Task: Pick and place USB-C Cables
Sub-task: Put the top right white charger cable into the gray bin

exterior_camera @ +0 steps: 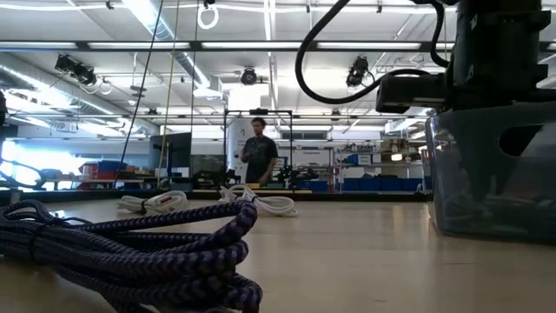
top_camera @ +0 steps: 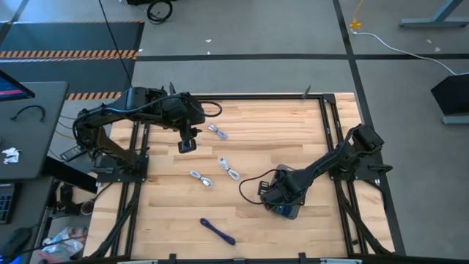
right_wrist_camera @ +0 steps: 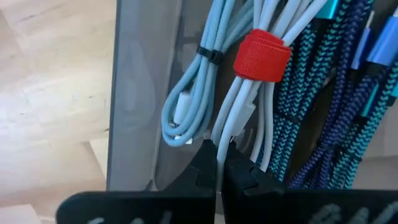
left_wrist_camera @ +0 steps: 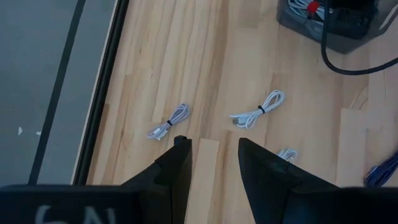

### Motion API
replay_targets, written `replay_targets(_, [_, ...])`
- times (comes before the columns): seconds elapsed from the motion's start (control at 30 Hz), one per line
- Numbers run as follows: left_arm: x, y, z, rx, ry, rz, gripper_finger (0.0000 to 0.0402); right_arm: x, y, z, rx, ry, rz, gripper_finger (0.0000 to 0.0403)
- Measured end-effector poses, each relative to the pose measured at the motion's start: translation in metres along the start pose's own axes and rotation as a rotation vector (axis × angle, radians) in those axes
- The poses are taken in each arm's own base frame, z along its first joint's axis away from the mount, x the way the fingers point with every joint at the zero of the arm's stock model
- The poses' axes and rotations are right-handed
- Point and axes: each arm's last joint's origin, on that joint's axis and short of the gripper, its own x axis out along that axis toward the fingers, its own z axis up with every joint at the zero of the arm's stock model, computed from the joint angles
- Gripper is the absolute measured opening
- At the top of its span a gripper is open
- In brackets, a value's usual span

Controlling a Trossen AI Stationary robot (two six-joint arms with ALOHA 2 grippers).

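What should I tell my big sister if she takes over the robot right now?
Left gripper: open and empty, above the table's far left part.
Right gripper: shut, down in the grey tray, fingers pinching the white cable with the red strap.
Done: several cables are already in the tray, pale blue, teal and dark blue.
Left: three white cables and one purple cable lie on the table.

A big workshop hall: ceiling strip lights (exterior_camera: 156,22), blue storage bins (exterior_camera: 382,183), hazard-striped floor (top_camera: 69,53).
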Motion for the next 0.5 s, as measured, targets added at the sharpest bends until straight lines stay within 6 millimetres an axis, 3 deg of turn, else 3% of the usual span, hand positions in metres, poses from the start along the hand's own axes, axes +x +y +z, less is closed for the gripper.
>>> replay_targets(0.5, [0.0000, 0.0000, 0.0000, 0.001, 0.000, 0.000, 0.0137, 0.0006, 0.0050, 0.0050, -0.010, -0.020, 0.024, 0.0003])
